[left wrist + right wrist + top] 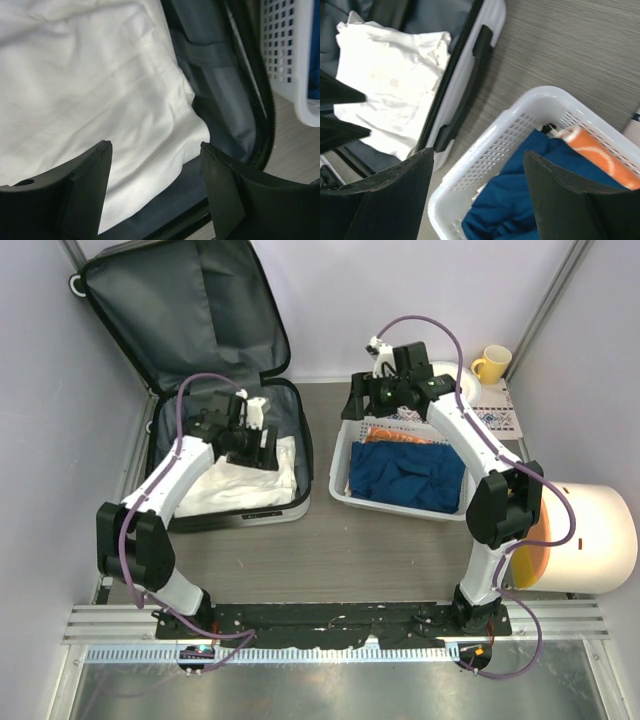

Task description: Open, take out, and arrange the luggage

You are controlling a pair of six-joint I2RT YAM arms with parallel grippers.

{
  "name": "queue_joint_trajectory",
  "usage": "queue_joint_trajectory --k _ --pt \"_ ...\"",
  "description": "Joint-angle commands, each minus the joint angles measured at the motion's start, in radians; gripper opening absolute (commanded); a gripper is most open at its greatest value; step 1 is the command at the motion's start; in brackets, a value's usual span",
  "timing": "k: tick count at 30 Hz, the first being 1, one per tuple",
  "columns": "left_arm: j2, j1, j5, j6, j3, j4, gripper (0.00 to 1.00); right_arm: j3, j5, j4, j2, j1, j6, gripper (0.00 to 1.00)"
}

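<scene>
The luggage (195, 310) lies open at the back left, its lid leaning on the wall and showing dark grey lining. A white garment (245, 480) lies crumpled in its lower half (235, 120). My left gripper (255, 435) hovers open just above the right part of that garment (90, 85), with nothing between its fingers (87, 185). My right gripper (385, 385) hangs open over the far left end of the white basket (352, 445). In the right wrist view the luggage's white shell (470, 85) and the white garment (390, 90) lie left of the basket (520, 135).
The basket holds a blue cloth (410, 475) and an orange patterned item (400, 435). A yellow mug (492, 362) stands on a patterned mat at the back right. A large white drum with an orange opening (590, 535) sits at the right edge. Walls close in on three sides.
</scene>
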Motion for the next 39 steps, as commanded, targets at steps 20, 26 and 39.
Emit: queue_joint_trajectory --k 20,26,39 --pt "0.287 -0.126 -0.188 -0.165 0.024 0.207 0.37 0.051 0.018 0.079 0.051 0.089 0.074 0.78" --pt "0.15 0.009 0.06 -0.104 -0.047 0.205 0.0 0.077 -0.016 0.111 0.087 0.155 0.131 0.78" --pt "0.07 0.242 0.509 0.042 -0.047 0.101 0.0 0.223 -0.042 0.225 0.271 0.338 0.321 0.8"
